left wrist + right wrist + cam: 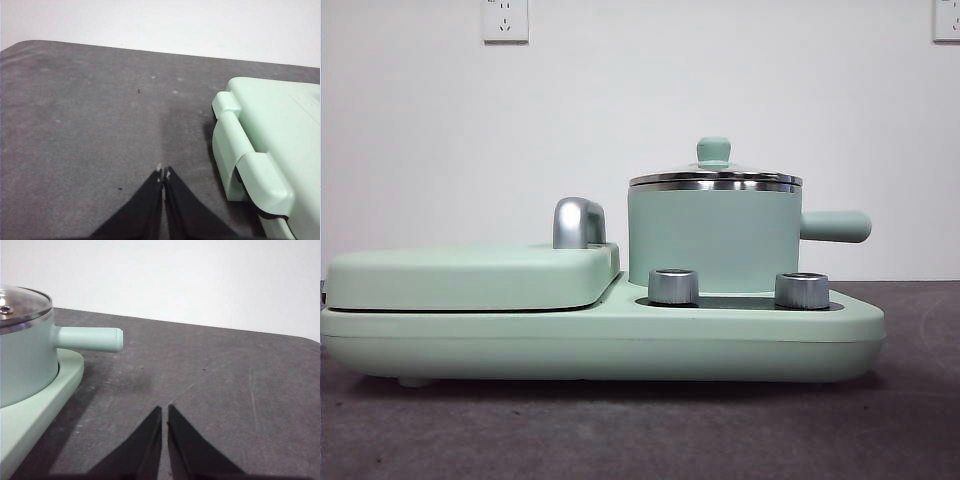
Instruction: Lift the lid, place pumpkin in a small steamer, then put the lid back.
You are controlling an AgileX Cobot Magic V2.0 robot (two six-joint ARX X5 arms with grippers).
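Left wrist view shows the left gripper (163,172) clenched empty over grey table (90,115) beside the flat green cover (270,140). The front and right wrist views show the lid (715,177) seated on the small steamer (715,240); the right gripper (164,410), clenched empty, hangs near its handle (90,339).

Left gripper (164,173) hangs low over the table, jaws pressed together, holding nothing. Right gripper (164,410) same: jaws closed, empty.

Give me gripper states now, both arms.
Left gripper: closed, holding nothing, above bare table beside the cooker base.
Right gripper: closed, holding nothing, off to the side of the small steamer.
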